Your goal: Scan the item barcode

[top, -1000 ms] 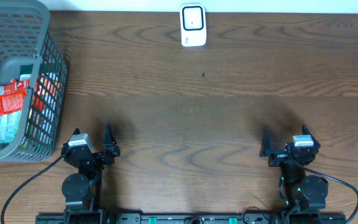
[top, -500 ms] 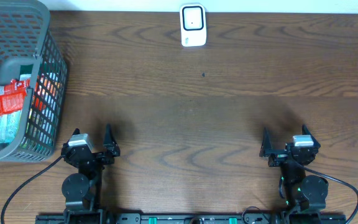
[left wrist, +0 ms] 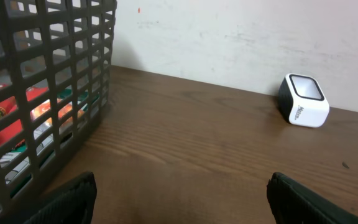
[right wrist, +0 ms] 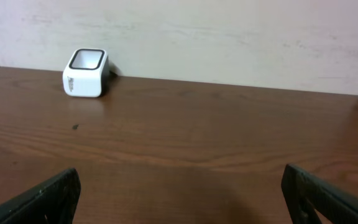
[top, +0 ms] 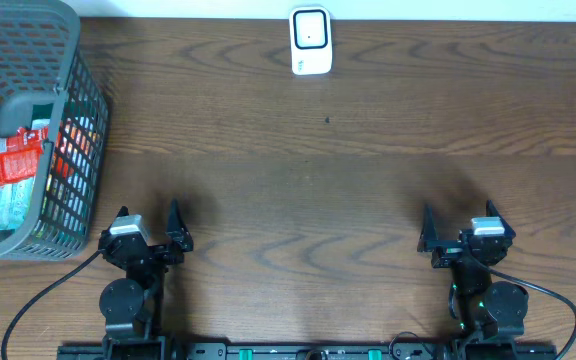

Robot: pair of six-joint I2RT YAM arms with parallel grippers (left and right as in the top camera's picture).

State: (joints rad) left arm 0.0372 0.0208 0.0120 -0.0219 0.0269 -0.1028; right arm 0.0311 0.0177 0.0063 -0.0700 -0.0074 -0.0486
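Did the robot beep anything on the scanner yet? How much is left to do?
Nothing looks done yet. The red packet lies in the basket, far from the scanner at the table's back edge. Nothing is in hand: the left gripper and right gripper are open and empty near the front edge. Left to do: pick an item out, carry it to the scanner and show its barcode.

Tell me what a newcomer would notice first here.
The gray basket at far left, with a red packet inside. Next, the small white scanner at the back, middle. The left claw and right claw sit open and empty near the front edge.
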